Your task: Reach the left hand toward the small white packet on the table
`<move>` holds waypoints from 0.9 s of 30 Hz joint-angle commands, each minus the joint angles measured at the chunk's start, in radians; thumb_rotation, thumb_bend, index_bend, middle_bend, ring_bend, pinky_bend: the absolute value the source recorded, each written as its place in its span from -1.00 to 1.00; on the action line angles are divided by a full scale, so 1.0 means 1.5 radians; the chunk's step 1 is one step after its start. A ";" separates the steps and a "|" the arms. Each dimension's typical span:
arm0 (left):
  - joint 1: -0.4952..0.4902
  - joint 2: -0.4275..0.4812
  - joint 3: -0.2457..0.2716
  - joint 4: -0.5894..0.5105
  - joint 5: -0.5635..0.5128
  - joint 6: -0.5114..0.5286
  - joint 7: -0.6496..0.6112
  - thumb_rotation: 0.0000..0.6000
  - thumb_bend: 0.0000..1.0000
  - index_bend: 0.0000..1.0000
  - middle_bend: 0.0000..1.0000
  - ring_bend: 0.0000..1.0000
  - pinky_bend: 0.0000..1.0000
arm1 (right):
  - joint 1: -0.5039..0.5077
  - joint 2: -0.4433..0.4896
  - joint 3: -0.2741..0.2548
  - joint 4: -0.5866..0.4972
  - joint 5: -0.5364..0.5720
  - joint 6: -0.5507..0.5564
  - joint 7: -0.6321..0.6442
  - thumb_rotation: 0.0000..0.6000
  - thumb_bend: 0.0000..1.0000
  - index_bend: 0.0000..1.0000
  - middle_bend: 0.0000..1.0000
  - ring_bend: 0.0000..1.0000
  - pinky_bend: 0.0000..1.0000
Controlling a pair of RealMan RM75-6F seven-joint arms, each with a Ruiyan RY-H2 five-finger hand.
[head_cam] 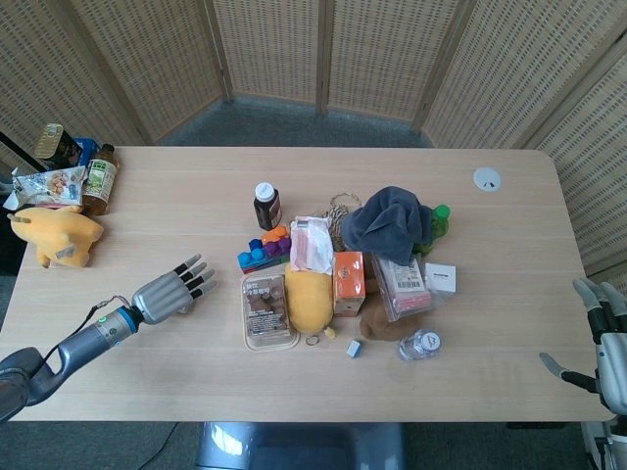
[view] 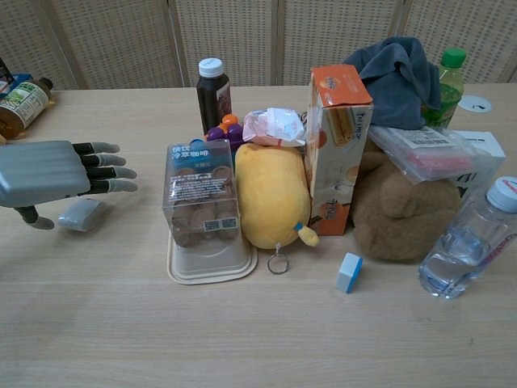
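Observation:
The small white packet (view: 81,214) lies flat on the table (view: 242,339), left of the pile. My left hand (view: 56,171) hovers just over it, palm down, fingers straight and spread, pointing toward the pile, thumb hanging beside the packet's left end. It holds nothing. In the head view the left hand (head_cam: 172,292) covers the packet, which is hidden there. My right hand (head_cam: 609,354) stays off the table's right front corner, fingers apart and empty.
Close to the right of the packet stands a clear snack box (view: 200,198) on a beige tray (view: 212,263), with a yellow plush (view: 272,194), an orange carton (view: 339,145) and a dark bottle (view: 213,93) behind. A yellow toy pig (head_cam: 54,235) and bottles (head_cam: 99,179) sit far left.

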 commanded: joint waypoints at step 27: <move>-0.006 -0.069 0.021 0.092 -0.028 0.044 0.036 1.00 -1.00 0.47 -1.00 -1.00 -1.00 | -0.002 0.004 0.004 0.003 0.006 0.003 0.008 1.00 -1.00 -1.00 -1.00 -1.00 -1.00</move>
